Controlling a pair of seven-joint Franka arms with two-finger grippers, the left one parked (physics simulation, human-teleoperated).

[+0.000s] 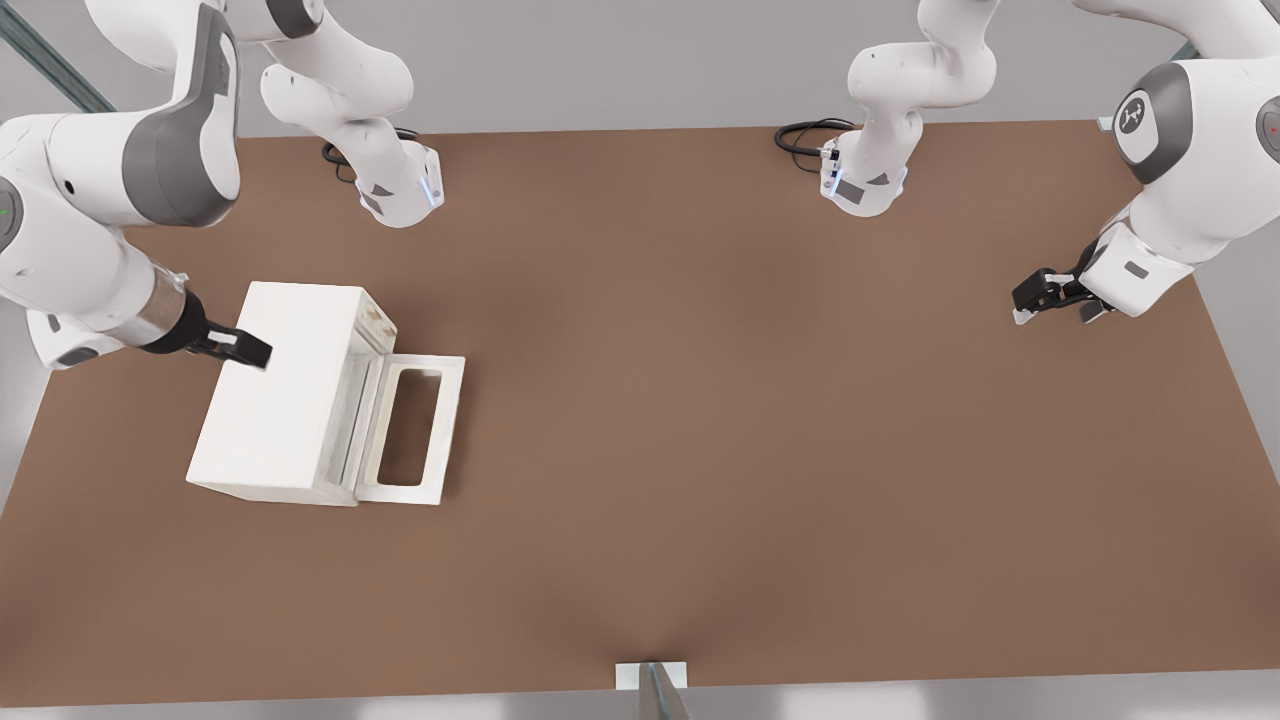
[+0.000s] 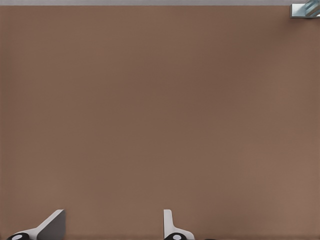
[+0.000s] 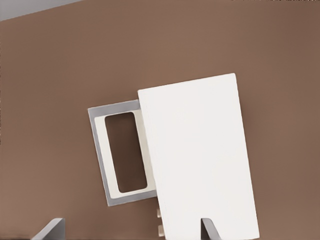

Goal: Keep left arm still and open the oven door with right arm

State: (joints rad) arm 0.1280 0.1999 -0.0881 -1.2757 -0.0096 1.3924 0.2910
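End effector (image 1: 250, 350) on the right arm (image 1: 90, 240) hovers above the oven's (image 1: 275, 420) top, fingers (image 3: 210, 227) spread apart, gripping nothing. Oven door (image 1: 412, 428) lies folded down flat on the brown desk (image 1: 750, 400), toward the front view's right.

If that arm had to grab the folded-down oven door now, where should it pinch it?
Probably the free far edge of the cream-white windowed oven door, coming from above on the side away from the cream-white box oven; it lies flat, hinged there. The slim black gripper hovers over the oven's top.
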